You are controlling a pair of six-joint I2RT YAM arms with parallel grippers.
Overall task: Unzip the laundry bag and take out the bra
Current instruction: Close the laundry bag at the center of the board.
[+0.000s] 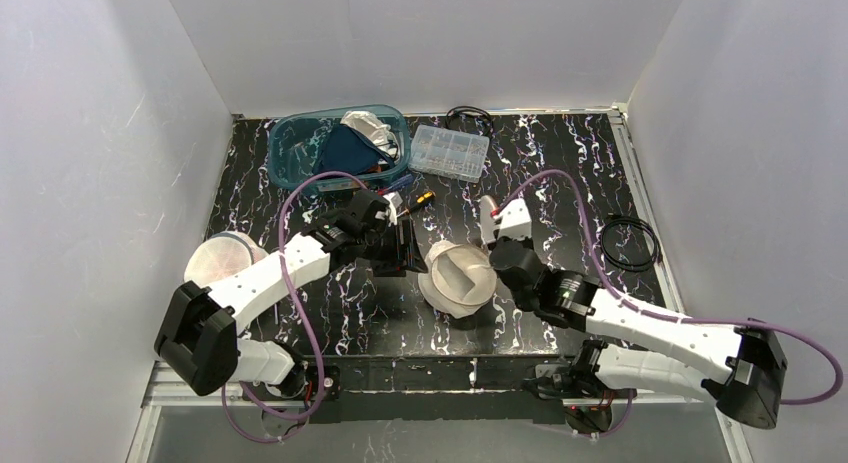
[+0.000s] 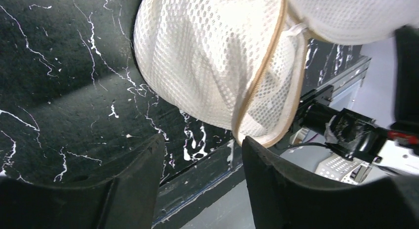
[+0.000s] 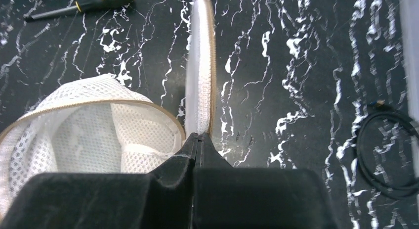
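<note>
The laundry bag (image 1: 458, 280) is a white mesh pouch with a tan zipper, lying mid-table with its mouth (image 3: 94, 135) gaping. Its unzipped flap (image 3: 200, 66) stands on edge, and my right gripper (image 3: 198, 136) is shut on the flap's near rim. My left gripper (image 1: 405, 248) is at the bag's left side, open, with nothing between its fingers (image 2: 276, 179). In the left wrist view the bag (image 2: 207, 61) hangs just beyond the gripper (image 2: 202, 155), its zipper edge close to the right fingertip. I cannot make out the bra inside the mesh.
A teal bin (image 1: 290, 133) of clothes and a clear compartment box (image 1: 450, 151) sit at the back. A yellow-handled screwdriver (image 1: 415, 201) lies behind the bag. A black cable coil (image 1: 630, 241) is at the right. A pale round thing (image 1: 225, 258) lies at the left.
</note>
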